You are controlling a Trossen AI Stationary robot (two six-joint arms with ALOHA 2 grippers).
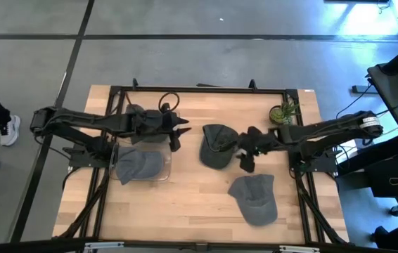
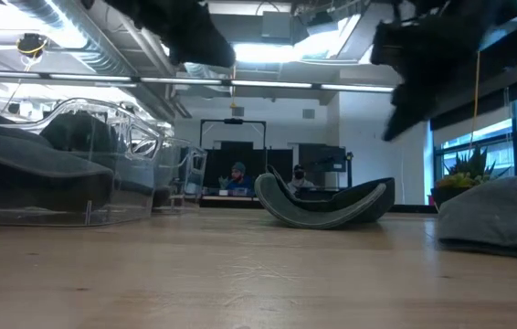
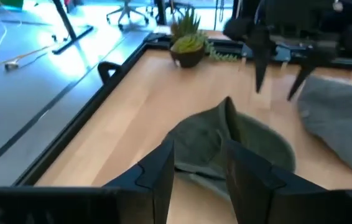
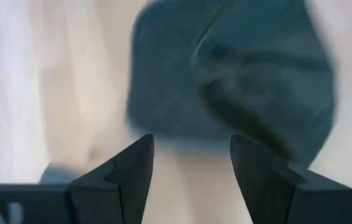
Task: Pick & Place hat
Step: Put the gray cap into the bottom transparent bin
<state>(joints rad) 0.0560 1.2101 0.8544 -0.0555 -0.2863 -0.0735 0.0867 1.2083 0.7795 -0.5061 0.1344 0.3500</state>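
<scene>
We are hovering left gripper [image 1: 179,133] beside green hat [image 1: 217,146] at table centre, fingers parted, nothing between them. Right gripper [image 1: 245,160] is hanging at hat's other side, fingers wide apart, empty, likely lining up for grasp. One grey hat [image 1: 137,166] is sitting in clear bin [image 1: 165,167]; another grey hat [image 1: 254,199] is waiting near front edge.

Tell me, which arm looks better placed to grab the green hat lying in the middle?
Probably the right. Its tool hangs open right at the green hat's edge. The left tool sits farther off, by the clear box holding a grey hat.
</scene>
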